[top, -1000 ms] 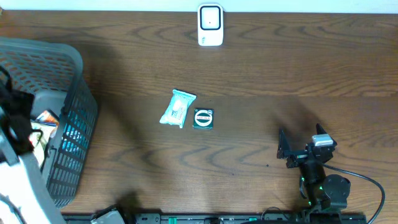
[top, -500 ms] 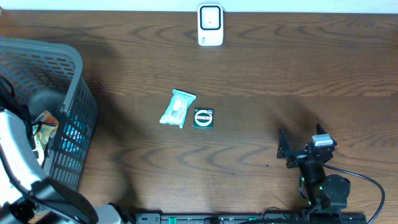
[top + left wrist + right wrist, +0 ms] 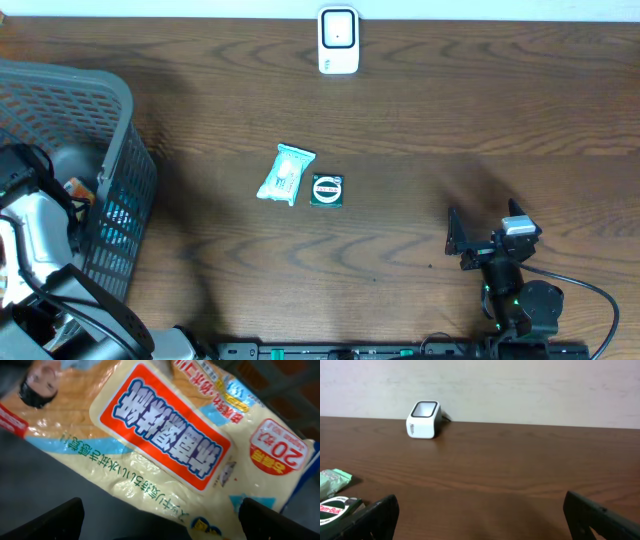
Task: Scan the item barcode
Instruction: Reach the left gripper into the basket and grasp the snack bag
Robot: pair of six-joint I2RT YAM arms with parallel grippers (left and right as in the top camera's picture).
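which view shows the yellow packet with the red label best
Left wrist: the yellow packet fills the frame, its print sharp. Overhead shows only a scrap of it in the basket, beside the arm. Right wrist shows none of it.

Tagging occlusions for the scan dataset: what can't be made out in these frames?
- Barcode on the yellow pack: none shows in left wrist, and the pack runs off the frame.
- Inside the basket: overhead, the left arm and the mesh wall cover most of it.
- The wipes and green box: too small to read overhead, cut by the left edge in right wrist.
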